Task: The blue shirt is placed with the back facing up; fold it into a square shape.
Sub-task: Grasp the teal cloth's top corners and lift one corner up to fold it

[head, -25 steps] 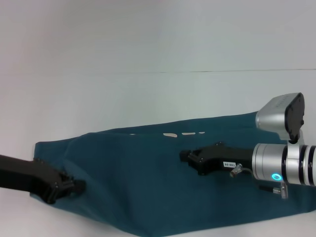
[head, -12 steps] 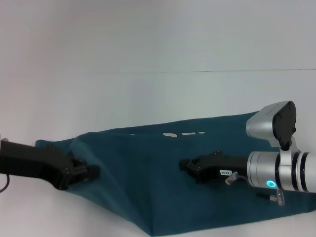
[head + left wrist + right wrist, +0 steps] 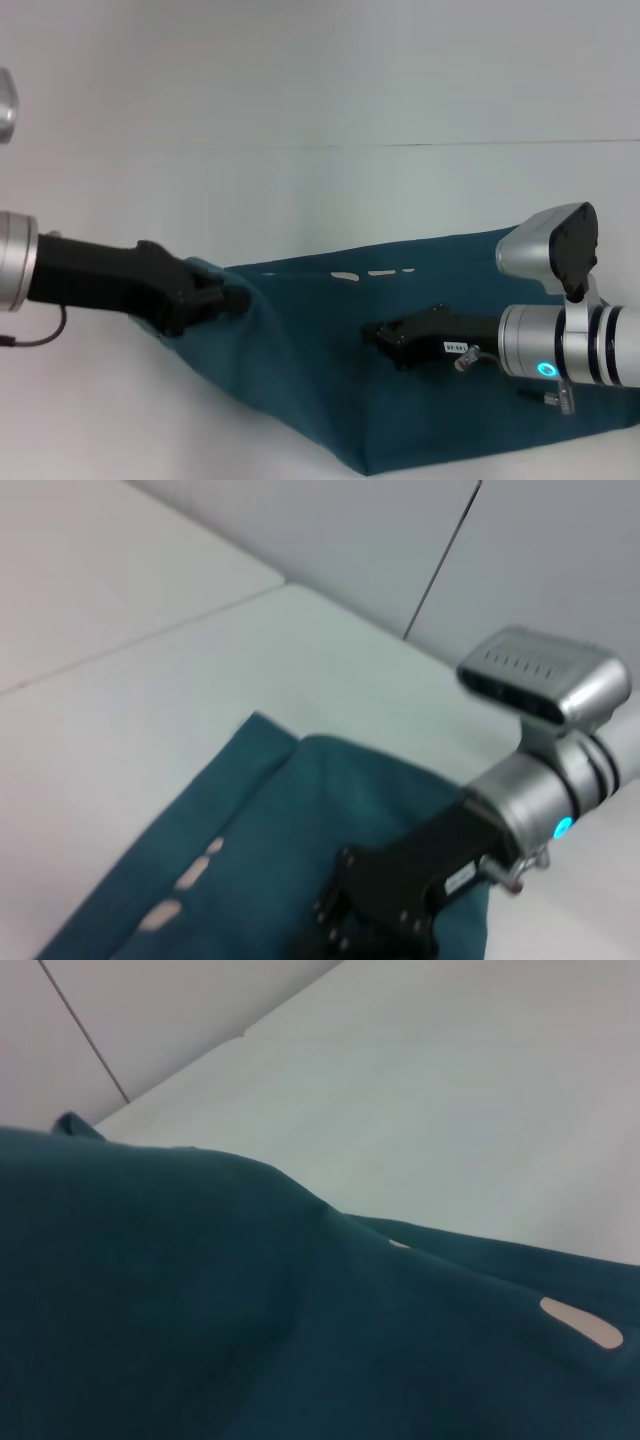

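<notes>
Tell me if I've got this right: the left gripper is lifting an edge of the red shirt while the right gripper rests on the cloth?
Nearly: the shirt is dark teal-blue, not red, as the head view shows. The left gripper lifts its edge; the right gripper rests on the cloth.

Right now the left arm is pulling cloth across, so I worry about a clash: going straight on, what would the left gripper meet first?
Probably the right gripper, beyond more blue shirt; the left gripper points that way, though depth is unclear.
</notes>
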Controlling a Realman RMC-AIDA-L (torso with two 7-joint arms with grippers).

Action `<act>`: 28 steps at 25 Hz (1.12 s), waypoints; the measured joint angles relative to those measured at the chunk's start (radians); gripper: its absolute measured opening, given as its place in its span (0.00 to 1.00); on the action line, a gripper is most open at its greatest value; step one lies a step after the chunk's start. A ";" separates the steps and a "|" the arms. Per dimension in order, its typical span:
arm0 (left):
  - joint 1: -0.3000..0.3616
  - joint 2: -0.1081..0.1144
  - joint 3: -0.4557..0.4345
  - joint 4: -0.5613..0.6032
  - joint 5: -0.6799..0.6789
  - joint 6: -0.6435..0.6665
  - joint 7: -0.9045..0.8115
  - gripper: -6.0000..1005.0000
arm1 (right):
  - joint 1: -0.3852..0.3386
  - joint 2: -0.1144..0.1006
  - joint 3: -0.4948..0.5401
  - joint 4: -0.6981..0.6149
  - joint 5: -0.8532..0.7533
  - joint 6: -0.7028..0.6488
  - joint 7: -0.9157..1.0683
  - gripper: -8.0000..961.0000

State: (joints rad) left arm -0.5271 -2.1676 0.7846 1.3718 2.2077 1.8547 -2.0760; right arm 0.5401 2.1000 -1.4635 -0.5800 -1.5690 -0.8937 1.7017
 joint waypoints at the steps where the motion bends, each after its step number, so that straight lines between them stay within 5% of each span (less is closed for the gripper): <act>1: -0.004 0.000 0.000 -0.004 -0.008 -0.003 0.000 0.01 | 0.000 0.000 0.000 0.000 0.000 0.000 0.000 0.03; 28: -0.104 0.002 0.107 -0.159 -0.222 -0.194 0.059 0.01 | 0.070 0.004 -0.025 0.086 0.004 0.081 -0.009 0.05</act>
State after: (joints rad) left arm -0.6308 -2.1655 0.8916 1.2124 1.9859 1.6604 -2.0169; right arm 0.6104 2.1043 -1.4888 -0.4935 -1.5647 -0.8129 1.6930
